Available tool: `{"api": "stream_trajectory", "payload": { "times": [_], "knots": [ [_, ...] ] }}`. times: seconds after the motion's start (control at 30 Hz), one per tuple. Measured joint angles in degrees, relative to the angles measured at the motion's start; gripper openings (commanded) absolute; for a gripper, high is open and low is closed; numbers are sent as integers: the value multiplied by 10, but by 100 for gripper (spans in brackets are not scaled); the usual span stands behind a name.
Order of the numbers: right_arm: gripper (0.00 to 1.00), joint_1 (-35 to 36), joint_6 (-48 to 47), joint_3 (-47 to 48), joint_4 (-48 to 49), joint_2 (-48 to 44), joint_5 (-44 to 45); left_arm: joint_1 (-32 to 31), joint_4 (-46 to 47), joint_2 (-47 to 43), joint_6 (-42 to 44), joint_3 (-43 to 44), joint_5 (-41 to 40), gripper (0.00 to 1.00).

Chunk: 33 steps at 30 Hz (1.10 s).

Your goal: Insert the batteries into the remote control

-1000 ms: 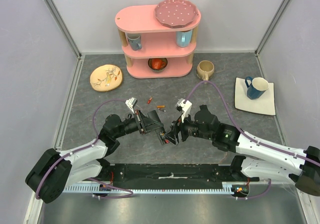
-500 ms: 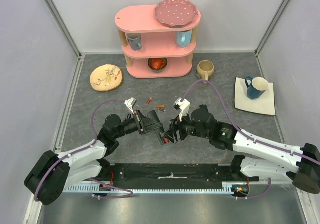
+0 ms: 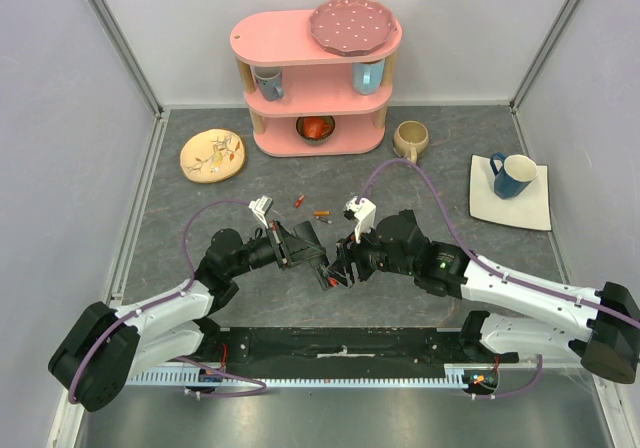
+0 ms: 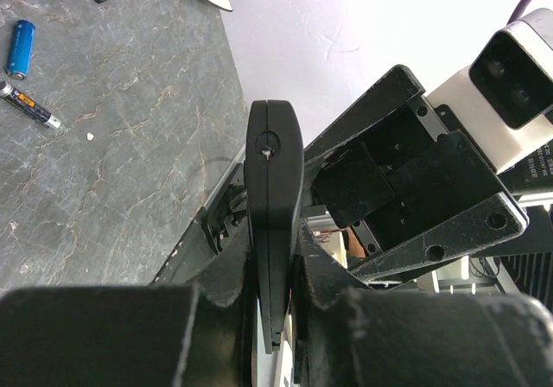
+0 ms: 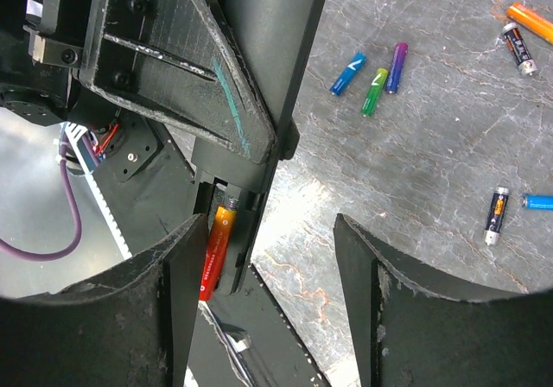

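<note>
My left gripper [image 3: 318, 264] is shut on the black remote control [image 4: 274, 188] and holds it edge-on above the table. The remote also shows in the right wrist view [image 5: 268, 59], where an orange-red battery [image 5: 218, 250] sits in its recess. My right gripper [image 5: 268, 231] is open around the remote's lower end, its left finger [image 5: 164, 309] right beside that battery. In the top view my right gripper [image 3: 345, 266] meets the left one. Loose batteries lie on the table: blue [image 5: 347, 73], green [image 5: 374, 91], purple [image 5: 397, 66], and a red one [image 3: 298, 201].
A pink shelf [image 3: 315, 78] with mugs and a plate stands at the back. A patterned plate [image 3: 212, 155] lies back left and a beige mug [image 3: 410, 140] back right. A blue mug [image 3: 512, 175] stands on a white square plate [image 3: 530, 211] at the right.
My right arm has shifted a little to the left, closer to the remote. The left gripper has stayed put with the remote in it.
</note>
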Motion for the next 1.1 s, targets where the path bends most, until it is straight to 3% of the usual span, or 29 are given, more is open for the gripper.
{"api": "stream_trajectory", "payload": {
  "times": [0.5,1.1],
  "knots": [
    [65,0,0,7,-9,4,10,0,-12,-6,3,0,-5,2],
    [74,0,-3,7,-7,-43,-2,0,-18,-8,5,0,-6,2]
  ]
}}
